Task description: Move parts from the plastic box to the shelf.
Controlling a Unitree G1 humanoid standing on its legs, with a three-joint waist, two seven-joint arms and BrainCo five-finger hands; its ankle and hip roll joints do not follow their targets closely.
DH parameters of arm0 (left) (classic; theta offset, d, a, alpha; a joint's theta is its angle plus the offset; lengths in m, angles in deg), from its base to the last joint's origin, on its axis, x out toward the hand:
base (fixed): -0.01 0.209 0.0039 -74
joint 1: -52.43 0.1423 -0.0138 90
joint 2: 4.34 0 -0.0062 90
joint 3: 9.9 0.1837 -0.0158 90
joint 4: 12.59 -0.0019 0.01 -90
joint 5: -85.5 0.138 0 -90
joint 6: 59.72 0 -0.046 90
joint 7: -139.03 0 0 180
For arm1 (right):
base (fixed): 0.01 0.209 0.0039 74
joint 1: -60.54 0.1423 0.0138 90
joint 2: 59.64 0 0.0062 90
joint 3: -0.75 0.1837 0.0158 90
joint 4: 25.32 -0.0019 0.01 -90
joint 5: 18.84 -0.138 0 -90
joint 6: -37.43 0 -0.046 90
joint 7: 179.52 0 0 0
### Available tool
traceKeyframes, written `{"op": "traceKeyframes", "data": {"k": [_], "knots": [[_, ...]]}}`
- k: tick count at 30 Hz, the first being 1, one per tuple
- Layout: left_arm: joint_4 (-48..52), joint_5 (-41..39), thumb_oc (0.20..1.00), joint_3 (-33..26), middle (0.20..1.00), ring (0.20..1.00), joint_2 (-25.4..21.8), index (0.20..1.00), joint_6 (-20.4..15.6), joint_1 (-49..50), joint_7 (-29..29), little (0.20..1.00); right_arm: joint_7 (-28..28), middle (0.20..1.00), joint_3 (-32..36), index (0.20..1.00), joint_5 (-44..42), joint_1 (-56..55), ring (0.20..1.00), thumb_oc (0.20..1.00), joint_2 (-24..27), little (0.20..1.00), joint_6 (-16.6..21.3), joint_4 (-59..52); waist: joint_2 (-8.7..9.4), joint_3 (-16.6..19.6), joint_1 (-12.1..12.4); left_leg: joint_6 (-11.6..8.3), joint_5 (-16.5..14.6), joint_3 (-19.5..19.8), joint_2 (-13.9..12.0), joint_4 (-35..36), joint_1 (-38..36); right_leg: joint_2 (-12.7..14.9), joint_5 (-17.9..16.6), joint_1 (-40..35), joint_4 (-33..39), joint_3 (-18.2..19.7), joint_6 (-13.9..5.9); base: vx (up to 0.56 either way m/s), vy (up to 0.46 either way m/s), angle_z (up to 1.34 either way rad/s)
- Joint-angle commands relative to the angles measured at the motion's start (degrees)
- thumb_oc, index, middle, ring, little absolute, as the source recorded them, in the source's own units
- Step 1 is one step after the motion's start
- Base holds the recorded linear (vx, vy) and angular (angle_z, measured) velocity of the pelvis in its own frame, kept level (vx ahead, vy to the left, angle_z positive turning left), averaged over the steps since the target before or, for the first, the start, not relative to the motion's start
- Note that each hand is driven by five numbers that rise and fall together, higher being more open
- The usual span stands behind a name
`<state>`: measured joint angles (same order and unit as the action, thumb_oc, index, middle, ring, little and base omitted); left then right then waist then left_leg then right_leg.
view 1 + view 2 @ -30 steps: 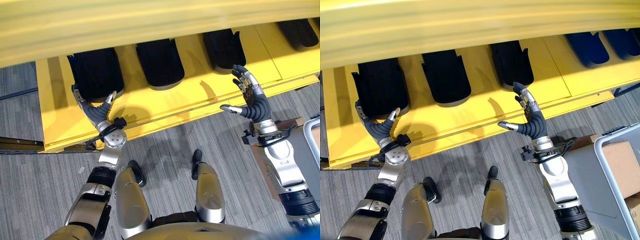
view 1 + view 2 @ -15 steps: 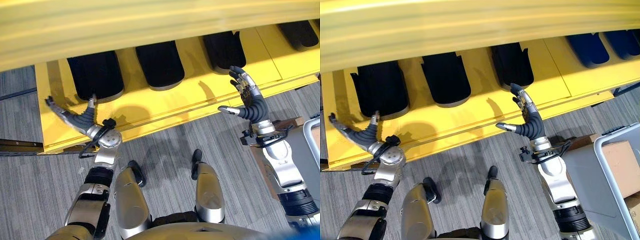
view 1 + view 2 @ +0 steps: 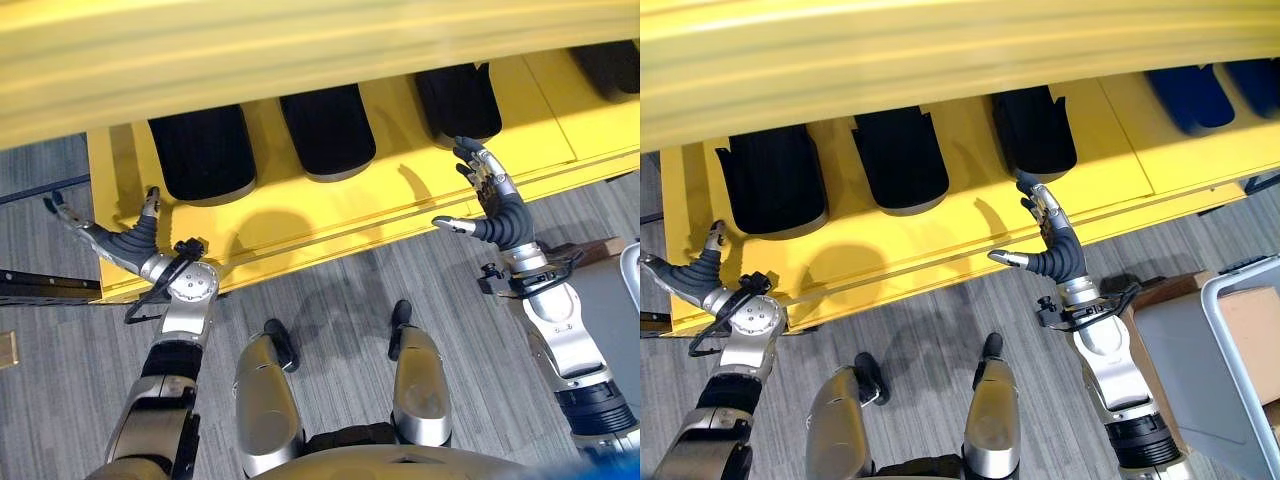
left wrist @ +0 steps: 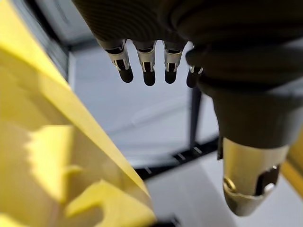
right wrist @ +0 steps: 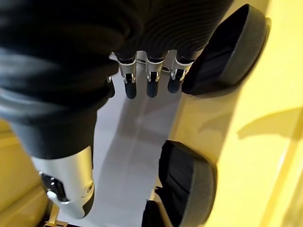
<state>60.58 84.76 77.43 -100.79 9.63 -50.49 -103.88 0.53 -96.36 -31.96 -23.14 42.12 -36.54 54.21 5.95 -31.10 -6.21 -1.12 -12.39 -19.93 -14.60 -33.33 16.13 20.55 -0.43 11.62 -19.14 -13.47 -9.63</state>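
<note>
Hands both spread and empty: left hand, right hand; best turn toward the grey box at the near right.

A factory or warehouse parts area: I stand before a long yellow shelf built of flat metal panels with a raised front lip, its upper tier running overhead across the far side. Moulded black parts of one shape sit in a spaced row along the shelf, and further right in the right eye view lie blue parts of a similar form. Under me is grey, striped industrial carpet flooring. At the near right stands a grey plastic box holding a brown cardboard carton, the kind of tote used to shuttle stock.
</note>
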Motion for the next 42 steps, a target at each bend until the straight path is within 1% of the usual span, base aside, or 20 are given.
{"op": "traceKeyframes", "data": {"k": [1,3,4,7,10,14,15,19,21,25,28,31,34,36,41,42], "knots": [[5.68,-5.75,1.000,-2.92,1.000,1.000,0.89,1.000,-5.12,2.82,9.77,1.000,-0.15,1.000,3.17,1.000,3.28,-0.30,1.000,1.000,1.42,1.000,3.46,-4.25,-1.87,2.90,2.11,1.80,-2.96,-3.50,1.41,7.62,-11.48,0.69,1.11,1.90,-2.80,-5.00,-0.34,0.06,-0.086,-0.02],[10.50,-8.50,1.000,-3.23,1.000,1.000,0.97,1.000,-4.74,6.49,13.92,1.000,-0.51,1.000,4.00,1.000,4.24,-0.79,1.000,1.000,1.54,1.000,3.33,-4.89,-2.10,3.10,2.91,1.50,-2.42,-3.32,1.34,8.76,-12.07,0.34,1.55,0.47,-1.57,-5.73,-0.11,0.04,-0.089,0.07],[11.42,-8.96,1.000,-3.33,1.000,1.000,0.99,1.000,-4.70,7.31,14.65,1.000,-0.61,1.000,4.19,1.000,4.64,-1.00,1.000,1.000,1.57,1.000,3.36,-5.04,-2.12,3.19,3.07,1.42,-2.29,-3.31,1.33,9.03,-12.22,0.25,1.62,0.13,-1.28,-5.91,-0.07,0.04,-0.095,0.15],[18.23,-11.55,1.000,-4.21,1.000,1.000,0.81,1.000,-4.16,12.71,19.04,1.000,-0.50,1.000,5.46,1.000,5.63,-2.07,1.000,1.000,2.25,1.000,2.60,-6.37,-2.31,3.59,4.36,0.78,-1.16,-3.17,1.13,11.07,-13.04,-0.31,2.21,-2.11,0.59,-7.19,0.14,0.04,-0.111,0.10],[24.90,-14.43,1.000,-6.06,1.000,1.000,0.35,1.000,-3.74,18.89,24.18,1.000,0.71,1.000,7.29,1.000,5.08,-4.12,1.000,1.000,3.31,1.000,0.76,-8.00,-2.56,4.59,5.83,-0.61,1.05,-3.43,0.71,14.73,-14.63,-1.23,2.85,-5.54,3.69,-8.98,0.56,0.05,-0.127,0.17],[28.25,-15.28,1.000,-7.62,1.000,1.000,-0.02,1.000,-3.48,23.23,28.71,1.000,2.60,1.000,7.99,1.000,5.84,-5.81,1.000,1.000,4.70,1.000,-0.06,-8.66,-2.76,5.44,6.70,-2.18,3.70,-4.39,-0.57,17.77,-16.03,-1.76,3.10,-7.55,5.46,-10.68,1.27,0.02,-0.097,0.22],[29.52,-15.27,1.000,-8.17,1.000,1.000,-0.46,1.000,-4.01,25.06,29.86,1.000,3.55,1.000,7.83,1.000,5.91,-6.22,1.000,1.000,5.69,1.000,-0.72,-8.67,-2.81,5.89,7.21,-2.89,4.78,-4.73,-1.39,18.62,-16.39,-1.90,3.25,-8.01,5.66,-11.41,1.59,0.00,-0.103,0.17],[30.57,-16.20,1.000,-8.97,1.000,1.000,-0.76,1.000,-3.63,27.50,33.15,1.000,4.59,1.000,7.36,1.000,6.19,-6.59,1.000,1.000,7.12,1.000,-2.15,-8.52,-2.96,6.52,8.02,-3.58,5.84,-4.73,-2.17,19.30,-16.67,-2.09,3.65,-8.52,5.55,-12.34,2.00,0.00,-0.071,0.07],[30.51,-17.83,1.000,-8.84,1.000,1.000,-1.09,1.000,-2.61,28.37,35.37,1.000,5.01,1.000,6.94,1.000,5.89,-6.33,1.000,1.000,8.36,1.000,-3.08,-8.14,-3.01,6.83,8.47,-3.77,6.10,-4.60,-2.44,19.38,-16.81,-2.02,4.00,-8.63,4.95,-12.78,2.16,0.00,-0.045,0.04],[30.12,-19.87,1.000,-8.68,1.000,1.000,-1.41,1.000,-2.65,28.65,37.45,1.000,6.37,1.000,6.27,1.000,5.32,-5.48,1.000,1.000,9.18,1.000,-3.69,-7.80,-3.13,7.16,8.80,-3.64,5.99,-4.40,-2.20,19.46,-17.02,-1.77,4.24,-8.59,4.20,-13.07,2.06,0.00,-0.020,0.06],[30.18,-21.07,1.000,-8.10,1.000,1.000,-1.92,1.000,-1.67,28.31,38.17,1.000,7.66,1.000,5.30,1.000,5.66,-4.89,1.000,1.000,9.97,1.000,-4.59,-7.90,-3.14,7.59,8.99,-3.64,6.31,-4.43,-2.12,20.03,-17.51,-1.52,3.79,-9.00,4.41,-13.38,1.66,0.03,-0.011,0.06],[30.75,-21.41,1.000,-7.55,1.000,1.000,-2.49,1.000,-0.38,27.65,39.38,1.000,11.82,1.000,4.22,1.000,7.70,-4.44,1.000,1.000,11.25,1.000,-5.54,-8.96,-2.97,8.17,9.04,-3.59,6.42,-4.42,-1.93,20.65,-17.99,-1.44,3.35,-9.16,4.69,-13.38,1.27,0.03,-0.009,0.01],[31.01,-21.74,1.000,-7.22,1.000,1.000,-2.98,1.000,1.39,26.84,39.63,1.000,12.32,1.000,3.00,1.000,8.63,-3.62,1.000,1.000,12.37,1.000,-7.56,-9.32,-2.63,8.43,9.19,-3.42,6.13,-4.34,-1.87,20.49,-18.05,-1.57,3.47,-9.14,4.53,-13.22,1.18,0.01,-0.027,0.00],[31.08,-21.69,1.000,-7.09,1.000,1.000,-3.31,1.000,2.03,26.44,40.13,1.000,12.83,1.000,2.69,1.000,8.93,-3.28,1.000,1.000,12.83,1.000,-8.03,-9.06,-2.46,8.48,9.21,-3.35,6.00,-4.27,-1.88,20.36,-17.97,-1.69,3.47,-9.15,4.58,-13.13,1.12,0.01,-0.046,0.00],[31.21,-21.48,1.000,-7.13,1.000,1.000,-3.98,1.000,2.63,26.19,39.90,1.000,16.30,1.000,2.32,1.000,9.77,-3.50,1.000,1.000,14.28,1.000,-7.96,-9.60,-1.86,8.63,9.08,-3.02,5.41,-4.12,-1.68,19.86,-17.68,-2.21,3.59,-8.93,4.56,-12.52,1.09,0.00,-0.028,-0.01],[31.00,-22.13,1.000,-7.27,1.000,1.000,-4.29,1.000,3.08,26.21,39.52,1.000,18.65,1.000,1.97,1.000,9.91,-3.50,1.000,1.000,14.82,1.000,-7.39,-9.82,-1.59,8.74,9.08,-2.89,5.20,-4.08,-1.59,19.66,-17.58,-2.30,3.58,-8.86,4.53,-12.36,1.02,0.00,-0.080,-0.02]]}}
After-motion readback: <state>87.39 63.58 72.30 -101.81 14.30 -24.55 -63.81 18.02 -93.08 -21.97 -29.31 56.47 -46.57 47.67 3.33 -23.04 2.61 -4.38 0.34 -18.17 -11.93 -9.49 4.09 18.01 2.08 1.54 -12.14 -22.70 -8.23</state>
